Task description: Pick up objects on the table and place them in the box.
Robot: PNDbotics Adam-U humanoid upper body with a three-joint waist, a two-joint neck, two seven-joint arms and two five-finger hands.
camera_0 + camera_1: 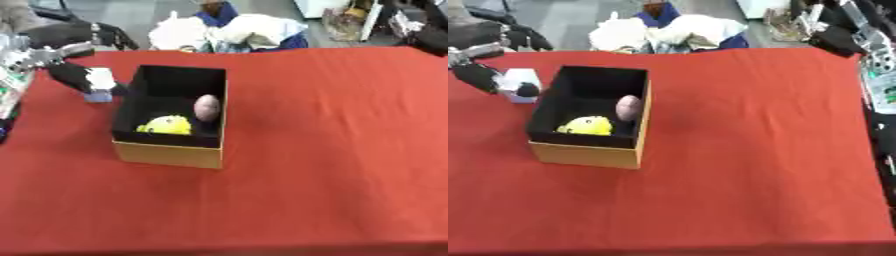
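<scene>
The left hand (pixel 77 76) sits at the left edge of the red table (pixel 332 150), just outside the left wall of the box (pixel 171 150), with its fingers curled around a small white and blue object (pixel 100 85) whose shape is too blurred to name. The object appears to be held beside the box, not yet over the opening, though whether it has fully left the table cannot be told. Inside the box, a yellow toy (pixel 164 125) lies at the near left of the floor and a pale pink egg-shaped thing (pixel 206 107) leans against the right wall. To finish this step well, the hand probably needs to carry the object clear of the box's rim, travel right until it is over the dark open floor at the back, then let go low so nothing bounces out or knocks the wall. The right hand is mostly open and nearly still; only part of it shows at the right edge of the right eye view.
</scene>
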